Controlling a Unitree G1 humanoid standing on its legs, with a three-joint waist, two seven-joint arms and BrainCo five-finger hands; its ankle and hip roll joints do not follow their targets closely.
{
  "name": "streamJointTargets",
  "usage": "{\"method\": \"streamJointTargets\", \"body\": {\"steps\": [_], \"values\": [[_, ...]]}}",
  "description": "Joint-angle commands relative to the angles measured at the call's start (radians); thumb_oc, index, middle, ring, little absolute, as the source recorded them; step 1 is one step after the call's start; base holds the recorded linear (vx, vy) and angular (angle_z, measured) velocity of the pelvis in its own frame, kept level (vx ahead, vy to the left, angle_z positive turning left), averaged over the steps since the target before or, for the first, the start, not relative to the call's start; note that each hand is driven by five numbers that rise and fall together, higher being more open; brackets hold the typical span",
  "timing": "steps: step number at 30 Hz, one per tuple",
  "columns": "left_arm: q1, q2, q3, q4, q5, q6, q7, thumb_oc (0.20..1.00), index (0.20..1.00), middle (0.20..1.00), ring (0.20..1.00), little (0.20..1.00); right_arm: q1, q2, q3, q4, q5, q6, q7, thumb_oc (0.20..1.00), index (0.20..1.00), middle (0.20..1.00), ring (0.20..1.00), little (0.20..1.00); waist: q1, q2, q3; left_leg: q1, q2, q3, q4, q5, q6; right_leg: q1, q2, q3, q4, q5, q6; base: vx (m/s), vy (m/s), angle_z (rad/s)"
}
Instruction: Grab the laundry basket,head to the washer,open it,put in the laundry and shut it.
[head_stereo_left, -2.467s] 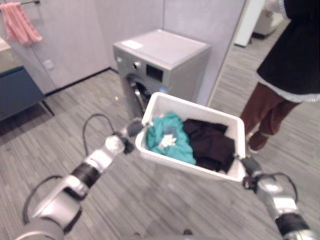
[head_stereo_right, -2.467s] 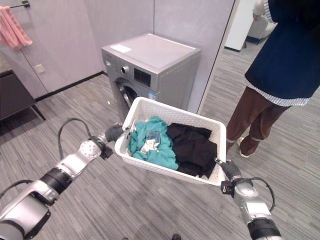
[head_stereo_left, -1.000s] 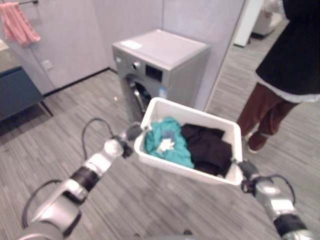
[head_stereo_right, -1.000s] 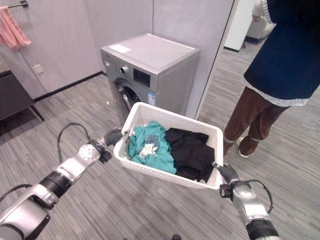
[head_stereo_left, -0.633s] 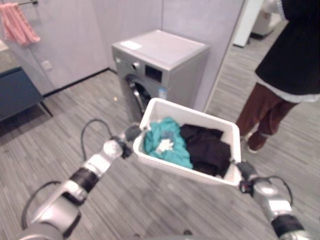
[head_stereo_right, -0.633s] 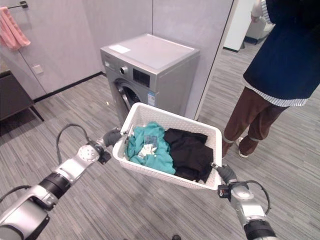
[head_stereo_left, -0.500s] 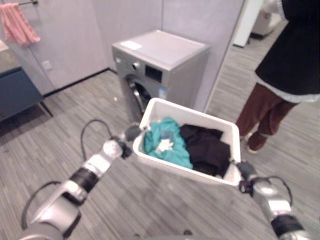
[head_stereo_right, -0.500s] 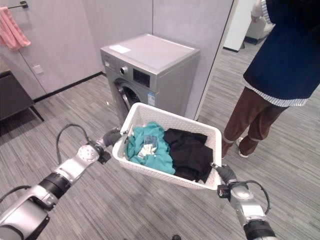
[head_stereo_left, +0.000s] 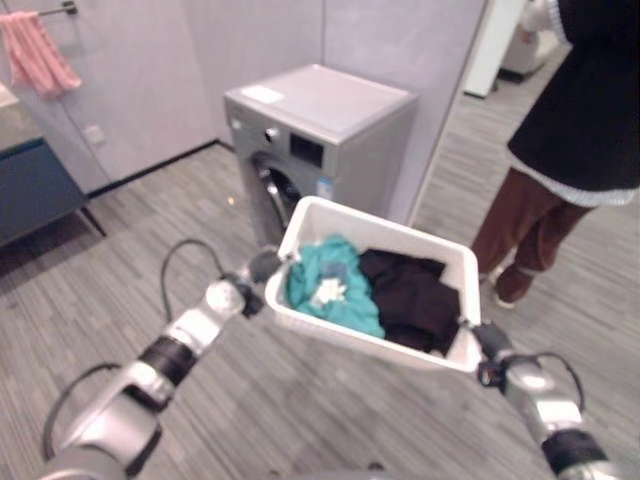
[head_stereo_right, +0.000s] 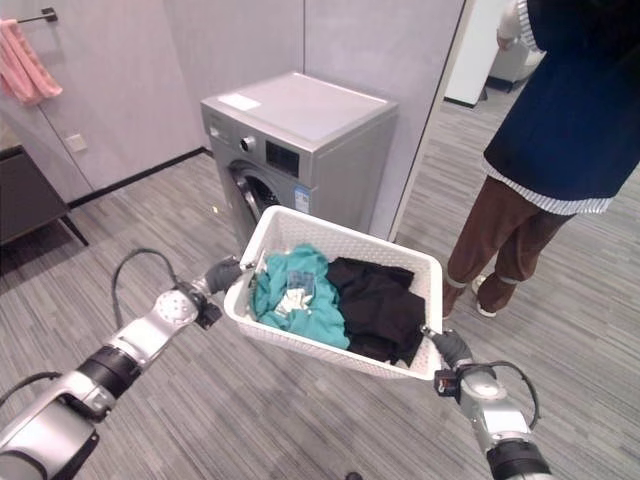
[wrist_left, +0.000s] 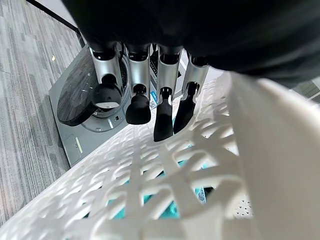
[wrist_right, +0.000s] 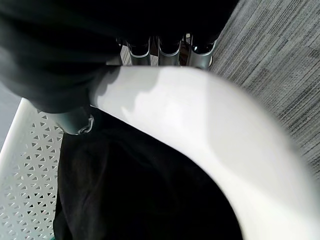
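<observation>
A white lattice laundry basket (head_stereo_left: 384, 213) hangs in the air between my two hands, just in front of the washer. It holds a teal garment (head_stereo_left: 336, 287) on its left side and black clothes (head_stereo_left: 417, 297) on its right. My left hand (head_stereo_left: 263, 267) grips the basket's left end, with its fingers (wrist_left: 138, 107) curled down over the lattice wall. My right hand (head_stereo_right: 451, 348) is shut on the right rim (wrist_right: 200, 115), thumb inside and fingers outside. The grey front-loading washer (head_stereo_left: 322, 108) stands against the wall, and its round dark door (head_stereo_left: 274, 190) faces me.
A person (head_stereo_left: 582, 110) in a dark top and brown trousers stands close at the right, beside the basket. At the far left, a pink towel (head_stereo_left: 40, 46) hangs on the wall above a dark cabinet (head_stereo_left: 36, 186). Grey plank floor (head_stereo_left: 120, 250) stretches to the left of the washer.
The basket, still held at both ends, has sunk slightly and drifted a little to the left. Both grips are unchanged.
</observation>
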Motion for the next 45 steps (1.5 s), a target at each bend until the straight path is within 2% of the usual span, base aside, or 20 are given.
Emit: {"method": "streamJointTargets", "body": {"steps": [1, 20, 21, 33, 45], "values": [[-0.083, -0.011, 0.103, 0.02, -0.084, -0.094, 0.016, 0.2, 0.2, 0.2, 0.2, 0.2, -0.037, -0.024, -0.049, -0.052, 0.073, -0.1, 0.022, 0.2, 0.2, 0.2, 0.2, 0.2, 0.003, -0.003, -0.051, -0.039, -0.042, 0.016, 0.029, -0.058, 0.088, -0.003, -0.023, 0.022, 0.076, -0.099, 0.062, 0.0, 0.0, 0.0], [-0.073, -0.014, 0.105, 0.03, -0.078, -0.095, 0.019, 0.2, 0.2, 0.2, 0.2, 0.2, -0.022, -0.01, -0.068, -0.035, 0.133, -0.112, 0.022, 0.2, 0.2, 0.2, 0.2, 0.2, 0.0, -0.004, -0.052, -0.031, -0.04, 0.018, 0.027, -0.06, 0.088, -0.002, -0.025, 0.021, 0.075, -0.099, 0.062, 0.0, 0.0, 0.0], [0.542, -0.162, 0.66, -0.126, -0.267, -0.17, 0.218, 0.2, 0.2, 0.2, 0.2, 0.2, 0.136, 0.16, -0.169, -0.113, 0.062, -0.19, -0.085, 0.2, 0.2, 0.2, 0.2, 0.2, -0.068, 0.02, 0.099, -0.258, -0.04, 0.039, 0.018, -0.001, 0.071, -0.202, -0.002, 0.164, 0.096, -0.099, 0.015, 0.01, -0.001, -0.05], [0.563, -0.163, 0.662, -0.115, -0.254, -0.159, 0.206, 0.2, 0.2, 0.2, 0.2, 0.2, 0.151, 0.162, -0.168, -0.117, 0.049, -0.19, -0.085, 0.2, 0.2, 0.2, 0.2, 0.2, -0.062, 0.023, 0.084, -0.222, -0.034, 0.04, 0.006, -0.006, 0.067, -0.162, -0.003, 0.148, 0.084, -0.108, 0.016, 0.03, -0.012, -0.04], [0.581, -0.158, 0.715, -0.138, -0.243, -0.161, 0.235, 0.2, 0.2, 0.2, 0.2, 0.2, 0.2, 0.168, -0.173, -0.337, -0.007, -0.201, -0.082, 0.2, 0.2, 0.2, 0.2, 0.2, -0.065, 0.022, 0.071, -0.202, -0.024, 0.04, -0.001, -0.012, 0.062, -0.144, 0.005, 0.147, 0.076, -0.118, 0.013, 0.01, -0.007, -0.01]]}}
